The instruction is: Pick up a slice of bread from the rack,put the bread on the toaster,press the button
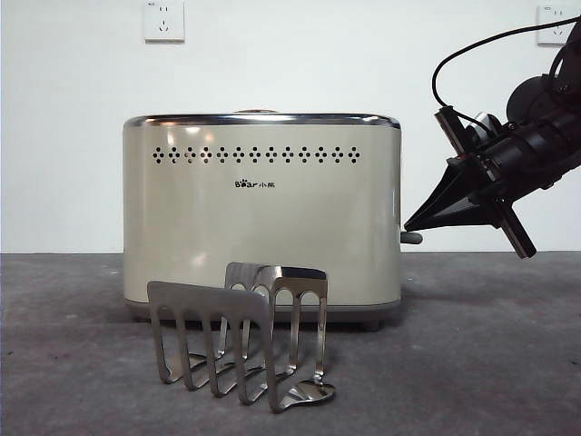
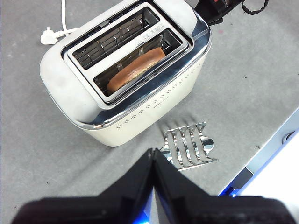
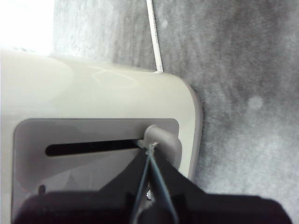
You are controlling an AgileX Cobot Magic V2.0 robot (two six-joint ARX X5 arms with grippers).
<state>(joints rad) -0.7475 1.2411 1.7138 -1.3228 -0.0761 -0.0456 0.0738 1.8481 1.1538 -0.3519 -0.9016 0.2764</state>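
Note:
The cream toaster (image 1: 263,209) stands mid-table. The slice of bread (image 2: 136,69) sits in its near slot, brown crust up; only its top shows in the front view (image 1: 254,112). The steel rack (image 1: 241,345) stands in front of the toaster and holds nothing. My right gripper (image 1: 408,225) is shut, its tips touching the grey button (image 3: 161,137), which sits at the low end of its slot on the toaster's narrow side (image 3: 93,98). My left gripper (image 2: 153,151) is shut and holds nothing, high above the rack (image 2: 189,144) and the toaster (image 2: 140,107).
A white cord and plug (image 2: 49,36) lie behind the toaster. Two white wall sockets (image 1: 164,20) (image 1: 556,24) sit on the back wall. The table's edge (image 2: 271,144) runs close to the rack.

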